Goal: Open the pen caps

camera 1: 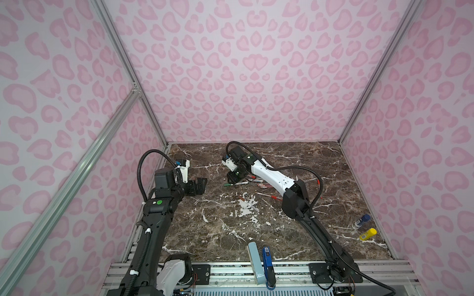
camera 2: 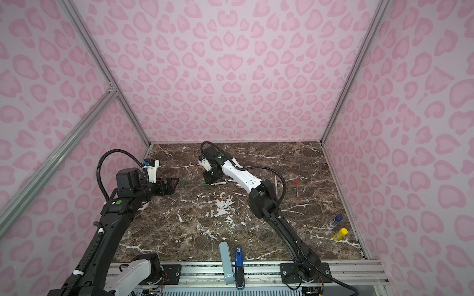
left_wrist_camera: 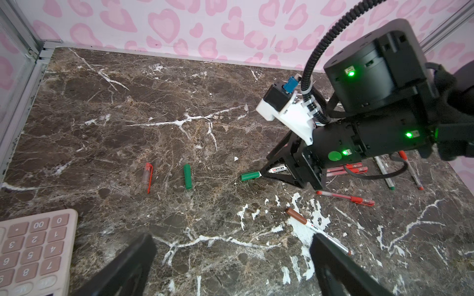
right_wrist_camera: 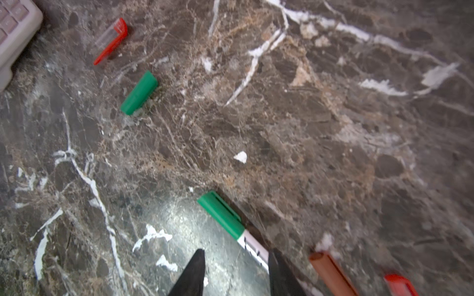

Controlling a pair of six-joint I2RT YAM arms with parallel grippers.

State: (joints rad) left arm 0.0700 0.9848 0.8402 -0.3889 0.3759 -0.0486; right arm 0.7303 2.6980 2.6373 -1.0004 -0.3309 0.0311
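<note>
Probably light, stiff and slick, the green-capped marker (right_wrist_camera: 233,228) lies well away from the calculator (left_wrist_camera: 33,251), beyond a loose green cap (left_wrist_camera: 188,176). Right gripper (right_wrist_camera: 236,253) straddles its white barrel (right_wrist_camera: 252,249), half-closed; whether pinching, I cannot tell. Left gripper (left_wrist_camera: 232,239), wide and empty, should take the fitted cap (right_wrist_camera: 220,214)

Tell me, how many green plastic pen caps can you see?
2. The loose green cap lies on the brown marble table; the fitted green cap is on the white-barrelled marker. More may hide under the arms.
</note>
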